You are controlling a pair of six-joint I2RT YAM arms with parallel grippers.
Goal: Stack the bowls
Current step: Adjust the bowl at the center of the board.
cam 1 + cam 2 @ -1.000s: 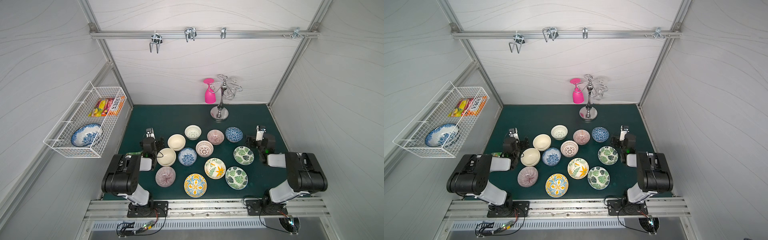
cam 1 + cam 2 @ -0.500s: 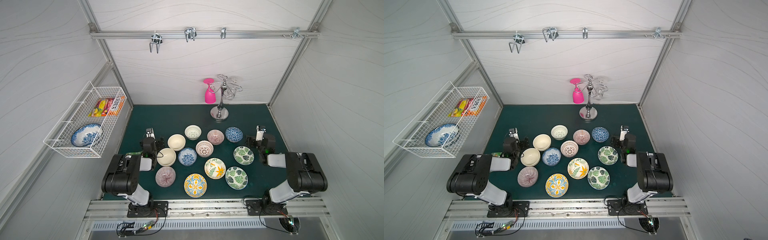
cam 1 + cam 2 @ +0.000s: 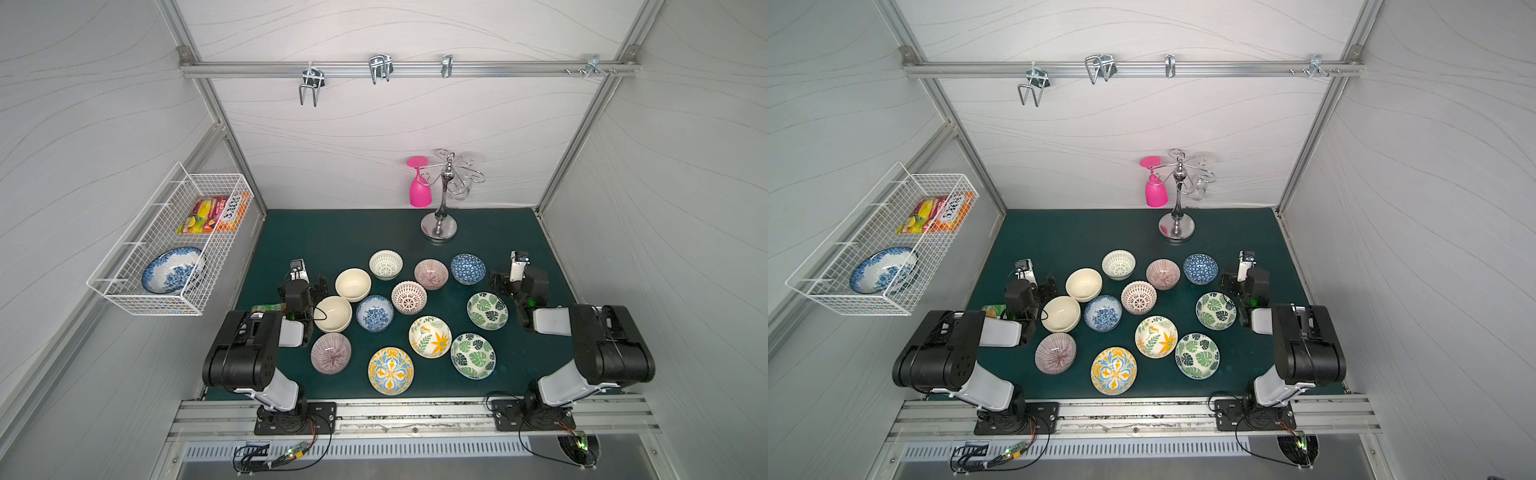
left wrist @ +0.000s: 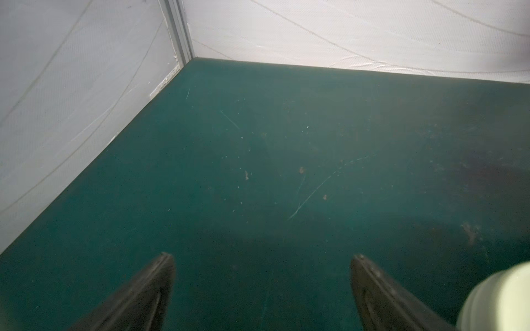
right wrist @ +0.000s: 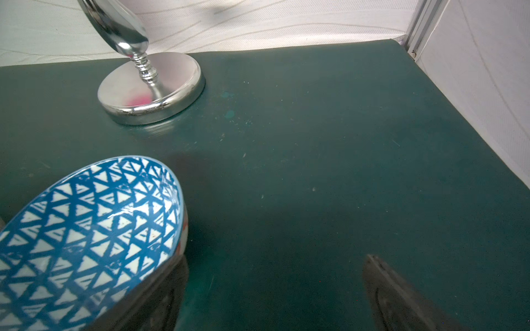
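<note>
Several small bowls sit apart, none stacked, on the green mat. Among them are two cream bowls, a blue triangle-patterned bowl, a leaf bowl, a purple striped bowl and a yellow-blue floral bowl. My left gripper is open and empty over bare mat, with a cream bowl just beside one finger. My right gripper is open and empty, and one finger partly hides the blue triangle bowl.
A chrome glass stand with a pink glass stands at the back. A wire basket on the left wall holds a blue-and-white dish and a snack box. Walls close in on three sides.
</note>
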